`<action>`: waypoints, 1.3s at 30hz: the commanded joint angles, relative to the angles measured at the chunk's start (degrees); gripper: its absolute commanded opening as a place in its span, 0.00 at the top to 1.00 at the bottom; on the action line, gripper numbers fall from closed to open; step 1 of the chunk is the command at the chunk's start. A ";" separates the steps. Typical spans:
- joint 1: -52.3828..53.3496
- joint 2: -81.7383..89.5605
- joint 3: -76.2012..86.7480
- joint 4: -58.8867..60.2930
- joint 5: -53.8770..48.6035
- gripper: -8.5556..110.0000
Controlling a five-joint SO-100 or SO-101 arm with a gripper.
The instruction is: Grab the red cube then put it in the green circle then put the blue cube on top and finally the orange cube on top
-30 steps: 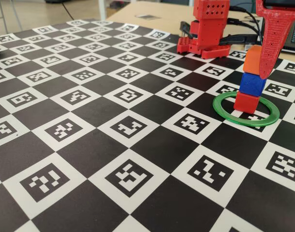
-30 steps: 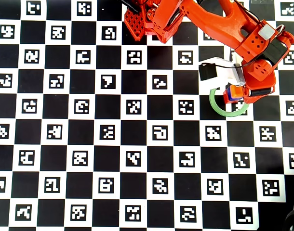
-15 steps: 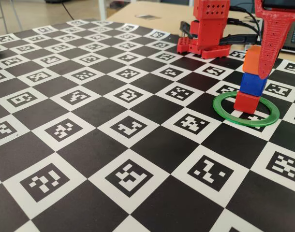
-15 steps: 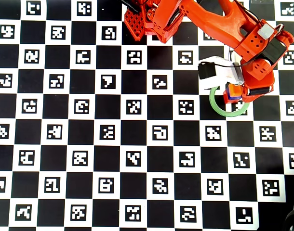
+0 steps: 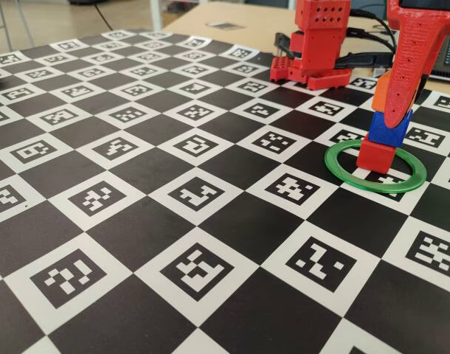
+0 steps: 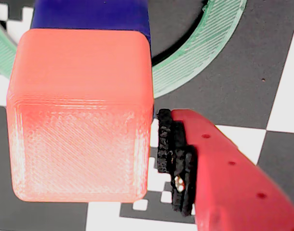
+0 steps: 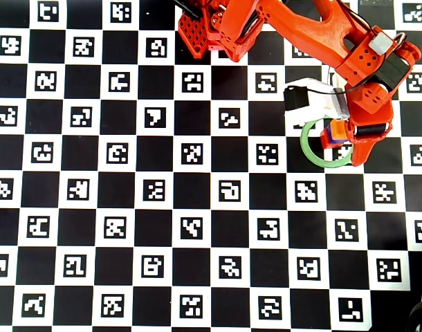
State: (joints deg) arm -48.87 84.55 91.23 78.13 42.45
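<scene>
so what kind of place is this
Probably a robotics lab bench: a checkerboard mat of printed fiducial markers, a red 3D-printed arm on it, and stacked cubes inside the green circle.

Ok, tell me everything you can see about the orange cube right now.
The orange cube is a small matte plastic block with rounded edges and fine printed layer lines. It sits upright on top of the blue cube, which rests on the red cube inside the green circle. In the wrist view a thin gap separates it from the gripper's padded finger, so it appears released.
</scene>
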 commanded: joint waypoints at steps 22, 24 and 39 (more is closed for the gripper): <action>12.48 20.74 -9.93 18.11 -22.24 0.69; 16.26 22.94 -7.91 17.49 -26.37 0.78; 43.33 56.25 27.95 -2.46 -63.81 0.98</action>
State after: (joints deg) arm -7.47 125.42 111.71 81.65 -1.41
